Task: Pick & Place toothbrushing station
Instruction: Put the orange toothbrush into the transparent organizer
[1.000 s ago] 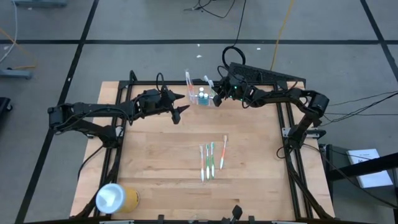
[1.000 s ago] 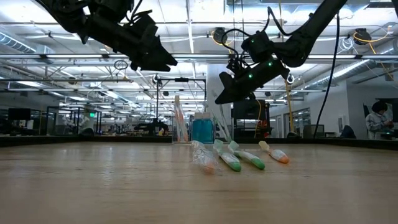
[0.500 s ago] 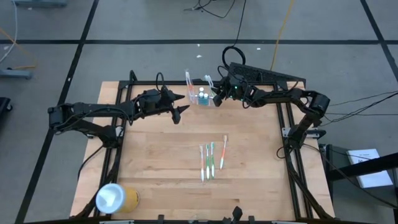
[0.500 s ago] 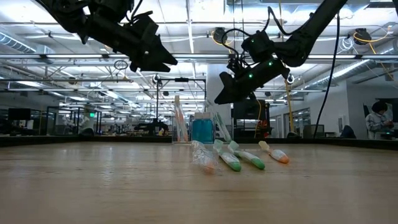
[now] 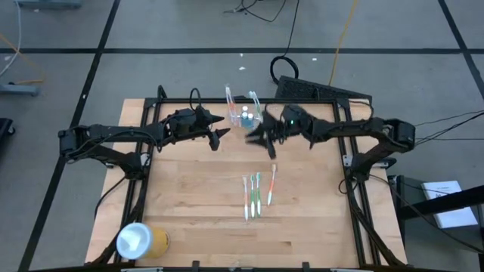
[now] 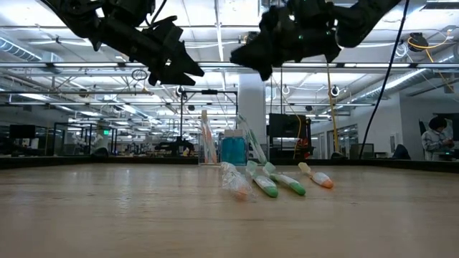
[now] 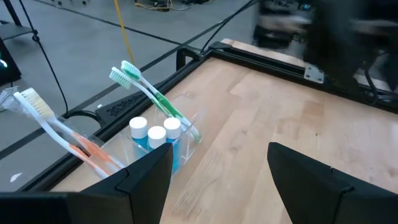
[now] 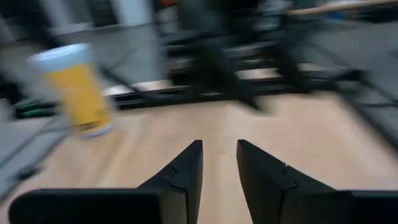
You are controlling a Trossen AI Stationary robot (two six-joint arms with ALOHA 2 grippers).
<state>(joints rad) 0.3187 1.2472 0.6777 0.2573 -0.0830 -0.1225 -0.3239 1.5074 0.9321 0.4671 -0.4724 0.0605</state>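
- the toothbrushing station point(image 5: 246, 116) stood at the far edge of the bench point(image 5: 197, 196), upright, with toothbrushes leaning out of both ends and blue bottles with white caps inside it.
- its long axis ran along that far edge, roughly crosswise to both arms.
- the left tool point(image 5: 218, 131) hung above the bench just to the left of the station and a little nearer the front, fingers spread apart, with nothing between them; its wrist camera looked straight at the station point(image 7: 163, 140).
- the right tool point(image 5: 261, 140) hung in the air just to the right of the station and toward the front, pointing away from it; its fingers stood only slightly apart and were empty.
- both tools were close to the station; the left one appeared better lined up with it.
- four loose toothbrushes point(image 5: 257, 193) lay well in front of the station, and a yellow cylinder point(image 5: 141, 240) sat far off at the front left corner.
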